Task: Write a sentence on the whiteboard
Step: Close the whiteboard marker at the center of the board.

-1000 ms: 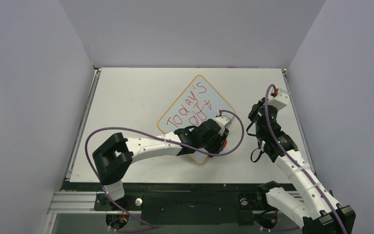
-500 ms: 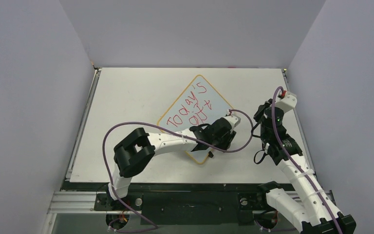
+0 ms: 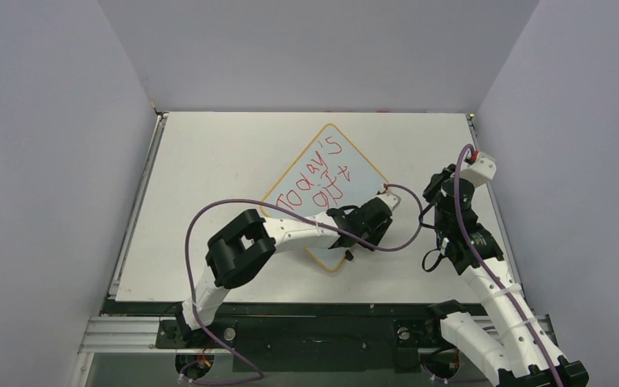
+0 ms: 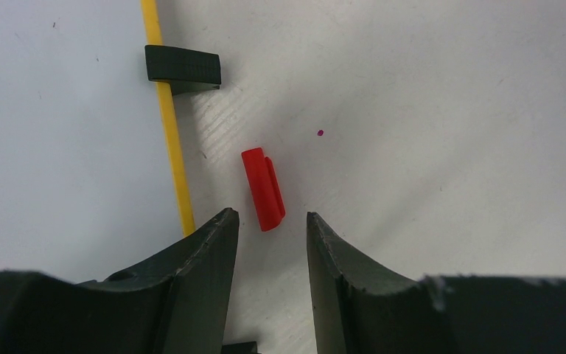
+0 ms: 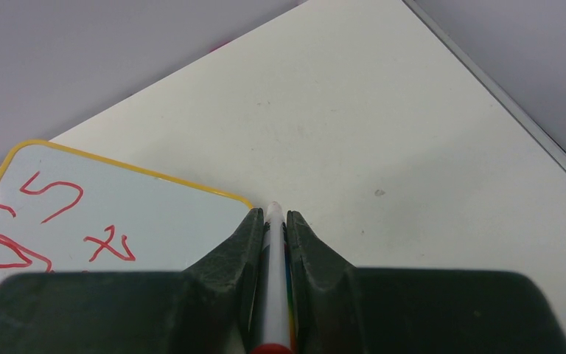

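Since the earlier frames, the left arm point(image 3: 290, 234) has swung its elbow in toward the middle and carried its claw rightward along the board's near-right edge. The right arm point(image 3: 483, 274) has drawn slightly away to the right. Board and writing have not shifted.

Findings:
- The whiteboard point(image 3: 359, 177) lies cornerwise at mid-table point(image 3: 209, 161).
- The sentence point(image 3: 316, 181) stands on it in two red lines and looks finished.
- The right gripper point(image 5: 273, 214) is closed tight on a white marker point(image 5: 273, 258), which runs along the gap between its fingers, off the board's right corner.
- The left gripper point(image 4: 270, 215) hangs empty, parted moderately, wider than the red cap point(image 4: 263, 188) below it.
- The cap lies on the table just beside the yellow frame point(image 4: 166, 125), a little short of a black clip point(image 4: 182, 66).

Assessment: the step in hand appears to be retrieving the cap.
- The cap lies nearly in line with the gap, so closing across its narrow width suits.
- The board-side finger sits over the frame and may land on it, nudging the board.
- Shift slightly toward open table, centre the cap, descend straight, then close gently, since a small smooth cap may squirt out.
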